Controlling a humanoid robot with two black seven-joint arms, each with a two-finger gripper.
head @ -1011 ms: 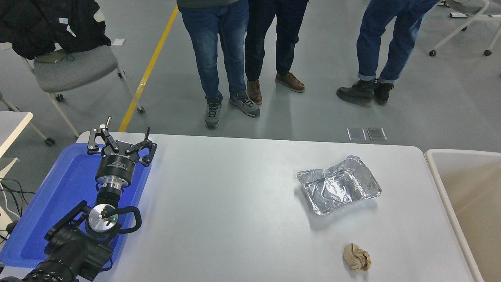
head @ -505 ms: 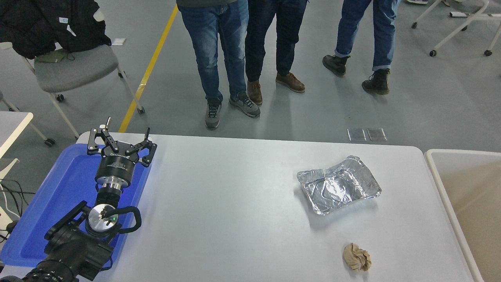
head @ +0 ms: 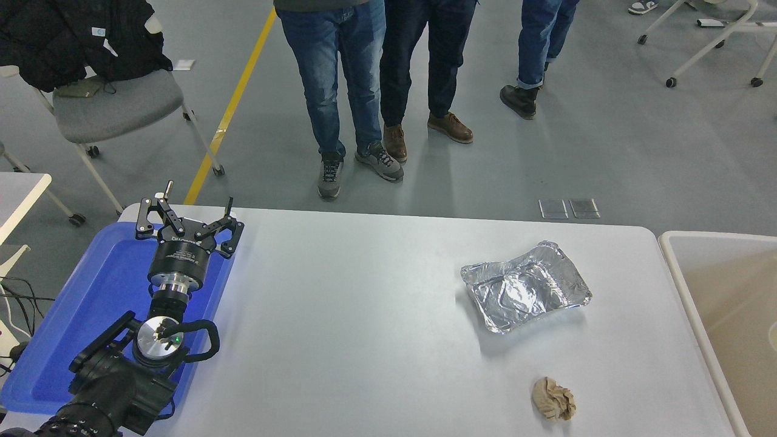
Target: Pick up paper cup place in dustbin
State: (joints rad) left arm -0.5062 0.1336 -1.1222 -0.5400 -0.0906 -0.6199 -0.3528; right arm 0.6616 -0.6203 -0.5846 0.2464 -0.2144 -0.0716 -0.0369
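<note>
left gripper [head: 189,212] parked over blue tray [head: 91,303], jaws released | dustbin [head: 686,285] — a pale rim newly shows inside at the far right edge, we judge it the paper cup [head: 773,332], task probably done | right gripper unseen

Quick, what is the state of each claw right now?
Left claw: open, holding nothing, parked over the blue tray.
Right claw: not in view, so its state cannot be told.

head view: high, robot's side | faces forward-down | table [head: 364,315] mid-distance
</note>
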